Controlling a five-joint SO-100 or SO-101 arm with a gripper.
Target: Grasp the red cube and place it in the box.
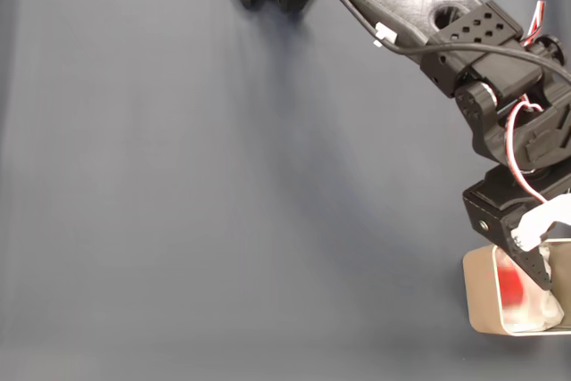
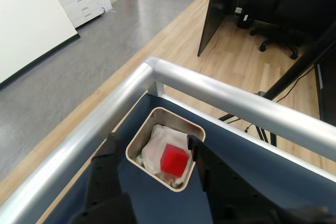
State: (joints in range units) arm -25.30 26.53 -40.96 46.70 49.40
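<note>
Red cube [image 2: 175,161] rests on the white lining inside the box [image 2: 137,139], just below the gripper [image 2: 152,153], whose jaws stand open and empty.

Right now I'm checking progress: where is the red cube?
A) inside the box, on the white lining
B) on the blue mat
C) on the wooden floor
A: in the wrist view the red cube lies on the white lining inside the box, between the open gripper's fingers.
</note>
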